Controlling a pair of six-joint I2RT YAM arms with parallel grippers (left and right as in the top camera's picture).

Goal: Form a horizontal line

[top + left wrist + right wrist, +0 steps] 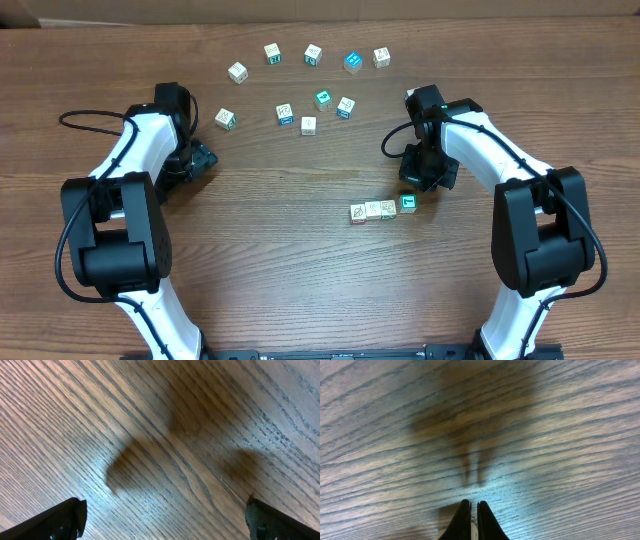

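Observation:
The horizontal line is a short row of small white-sided cubes right of the table's centre. Three tan-faced ones touch, and a green-faced cube sits at the right end, set slightly further back. My right gripper hovers just behind the green cube. In the right wrist view this gripper is shut, its fingers pressed together over bare wood. A pale cube edge peeks out beside them. My left gripper rests at the left, far from the row. It stands wide open over bare wood.
Several loose picture cubes lie scattered at the back, from one at the left to one at the right. Others, such as a teal one and a white one, lie nearer the middle. Black cables trail beside both arms.

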